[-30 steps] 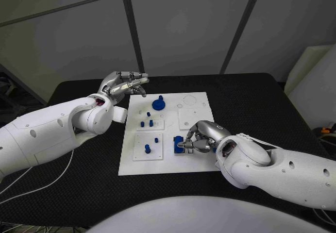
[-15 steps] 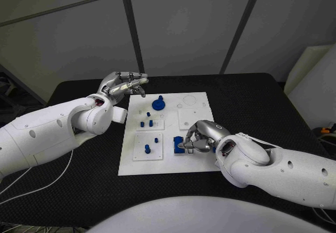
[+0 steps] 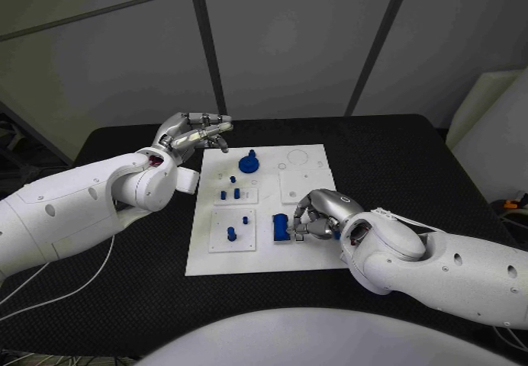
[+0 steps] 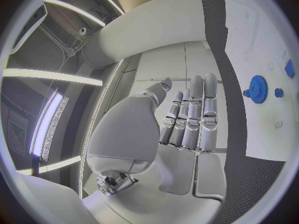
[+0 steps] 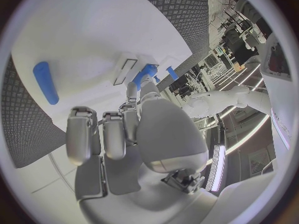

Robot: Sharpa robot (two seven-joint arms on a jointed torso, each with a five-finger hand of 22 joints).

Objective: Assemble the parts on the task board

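While both arms reach over the black table (image 3: 385, 145), the scene reads so:
Task board (image 3: 308, 164): white plate, mid-table.
Right hand (image 3: 313, 216): fingers curled narrow at the blue block (image 3: 281, 227) on the board's near right part — whether it grips the block, cannot tell.
Left hand (image 3: 196, 131): at the board's far left corner, fingers straight and together, holding nothing.
Blue gear (image 3: 249, 162): on the board, near the left hand.
Blue pegs (image 3: 231, 232): standing in the left plates.

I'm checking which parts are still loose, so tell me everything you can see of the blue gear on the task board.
The blue gear looks like plastic, a toothed disc with a raised hub at its centre, as the left wrist view shows. It sits on the far part of the white task board, near the left hand. A small blue part touches its far edge; whether the gear lies loose or on a peg is unclear.
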